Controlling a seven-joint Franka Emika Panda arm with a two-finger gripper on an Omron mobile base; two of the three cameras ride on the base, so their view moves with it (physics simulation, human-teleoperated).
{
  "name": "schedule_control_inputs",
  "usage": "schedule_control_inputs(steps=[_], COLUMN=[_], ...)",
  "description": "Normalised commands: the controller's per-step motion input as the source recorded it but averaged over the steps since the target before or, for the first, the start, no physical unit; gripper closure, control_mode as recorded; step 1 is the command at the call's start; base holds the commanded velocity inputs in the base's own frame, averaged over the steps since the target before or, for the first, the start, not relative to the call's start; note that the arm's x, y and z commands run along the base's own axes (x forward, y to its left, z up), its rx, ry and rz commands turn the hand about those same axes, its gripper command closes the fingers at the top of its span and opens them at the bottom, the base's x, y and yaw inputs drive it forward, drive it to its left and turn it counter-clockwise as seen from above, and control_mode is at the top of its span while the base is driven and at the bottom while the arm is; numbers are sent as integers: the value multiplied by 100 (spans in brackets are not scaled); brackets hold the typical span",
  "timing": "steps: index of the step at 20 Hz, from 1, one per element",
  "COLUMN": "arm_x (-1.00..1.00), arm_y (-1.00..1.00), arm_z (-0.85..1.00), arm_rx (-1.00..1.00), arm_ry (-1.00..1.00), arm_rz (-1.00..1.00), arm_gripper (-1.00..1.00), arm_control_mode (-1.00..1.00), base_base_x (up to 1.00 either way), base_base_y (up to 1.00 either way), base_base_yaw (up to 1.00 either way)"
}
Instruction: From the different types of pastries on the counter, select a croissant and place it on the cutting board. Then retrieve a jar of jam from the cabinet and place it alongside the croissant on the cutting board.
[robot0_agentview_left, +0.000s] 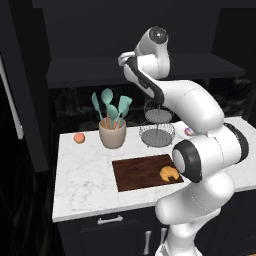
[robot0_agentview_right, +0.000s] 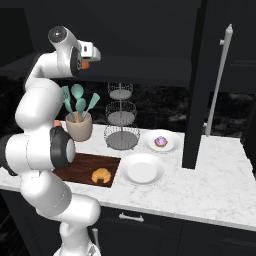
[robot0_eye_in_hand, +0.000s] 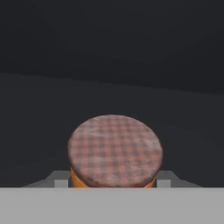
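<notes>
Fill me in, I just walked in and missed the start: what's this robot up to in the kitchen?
The croissant already lies on the cutting board. The arm is raised to the dark cabinet shelf, where the gripper is at the jar of jam; in the hand view a finger sits on each side of the jar, whose checked lid faces the camera. Whether the jar is gripped cannot be told. It has yet to reach the board.
</notes>
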Motion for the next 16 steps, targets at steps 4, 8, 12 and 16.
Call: schedule_control_inputs(steps=[4, 8, 12, 16], arm_x=[-1, -27, -53, -73], arm_y=[0, 0, 0, -7], arm_z=[-1, 0, 4, 1], arm_rx=[0, 0, 0, 0], arm_ry=[-3, -7, -18, -13], arm_rz=[2, 0, 0, -5], arm_gripper=[100, 100, 100, 100], arm_control_mode=[-100, -100, -100, -100], base_base_x=[0, 0, 0, 0], base_base_y=[0, 0, 0, 0], base_base_yaw=[0, 0, 0, 0])
